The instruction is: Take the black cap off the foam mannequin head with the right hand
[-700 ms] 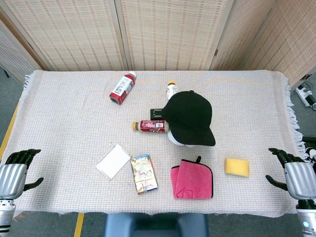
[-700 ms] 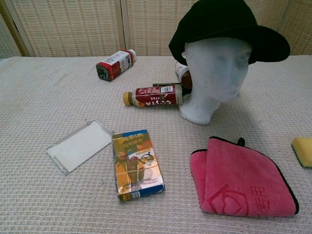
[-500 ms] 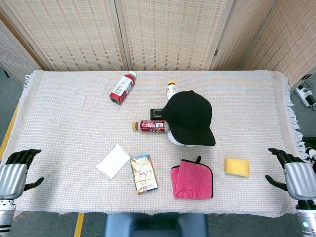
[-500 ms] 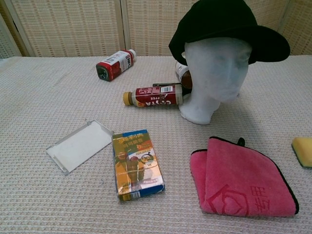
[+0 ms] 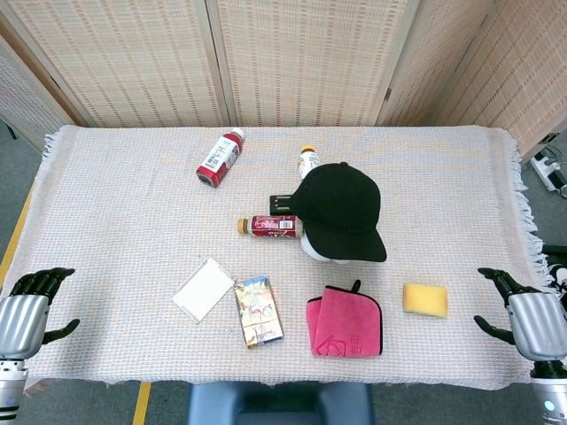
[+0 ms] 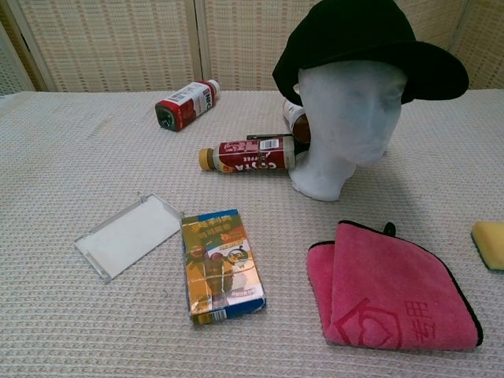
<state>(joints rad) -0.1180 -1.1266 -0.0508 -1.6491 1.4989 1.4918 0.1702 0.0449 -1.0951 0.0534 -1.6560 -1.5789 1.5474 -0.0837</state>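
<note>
A black cap [image 5: 341,209] [image 6: 364,39] sits on the white foam mannequin head [image 6: 346,118] near the table's middle, brim toward me. In the head view only a sliver of the foam head [image 5: 321,252] shows under the brim. My right hand [image 5: 530,315] hovers off the table's front right corner, fingers apart and empty, well to the right of the cap. My left hand [image 5: 27,310] hangs at the front left corner, fingers spread, holding nothing. Neither hand shows in the chest view.
A red bottle [image 5: 273,226] lies just left of the foam head, another red bottle [image 5: 220,158] farther back left, and an orange-capped bottle [image 5: 307,161] behind the cap. Near the front lie a folded pink cloth [image 5: 345,320], yellow sponge [image 5: 425,299], snack packet [image 5: 258,310] and clear lid [image 5: 204,289].
My right hand has shifted very slightly down and left at the table's corner. Everything else is unchanged.
</note>
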